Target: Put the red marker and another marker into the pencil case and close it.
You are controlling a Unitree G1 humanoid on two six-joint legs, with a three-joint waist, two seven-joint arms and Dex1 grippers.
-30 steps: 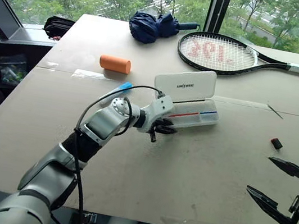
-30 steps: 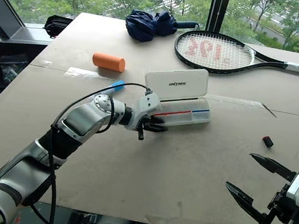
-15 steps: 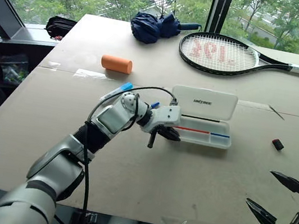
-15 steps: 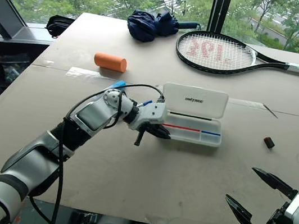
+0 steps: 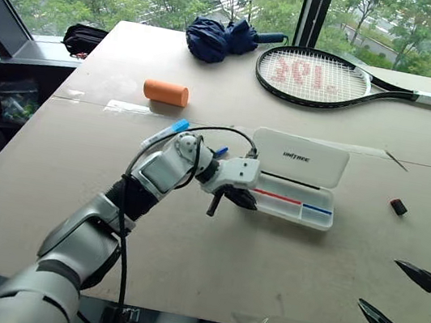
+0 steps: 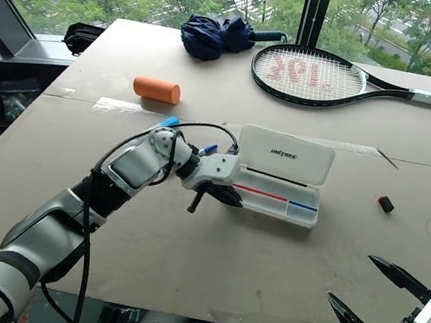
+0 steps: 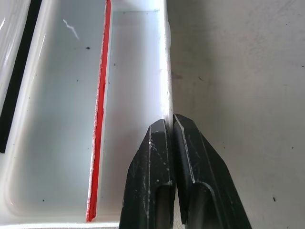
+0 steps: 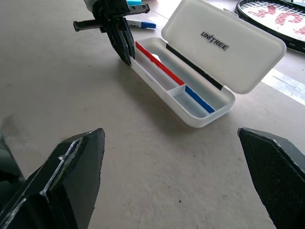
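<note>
pencil case open on the table, left gripper closed on its front wall

the pencil case (image 5: 298,183) is seen lying near the middle of the table (image 5: 267,252), its hinged lid (image 5: 299,158) raised toward the far side and the printed logo facing the camera. a red strip (image 8: 159,67) and a blue strip (image 8: 199,99) are seen along the inside of the tray; these are parts of the tray, not markers.

the left gripper (image 5: 244,200) is held at the tray's left end, its two black fingers (image 7: 159,181) closed with the front wall of the case pinched between them. a blue-capped marker (image 8: 140,24) lies on the table just behind this gripper.

the right gripper (image 6: 377,306) is held low at the near right edge of the table, well apart from the case, its fingers spread wide and empty.

further back, an orange cylinder (image 5: 166,92), a folded dark blue umbrella (image 5: 219,37) and a tennis racket (image 5: 319,77) are laid on the table. a small black cap (image 5: 398,207) rests to the right of the case.
</note>
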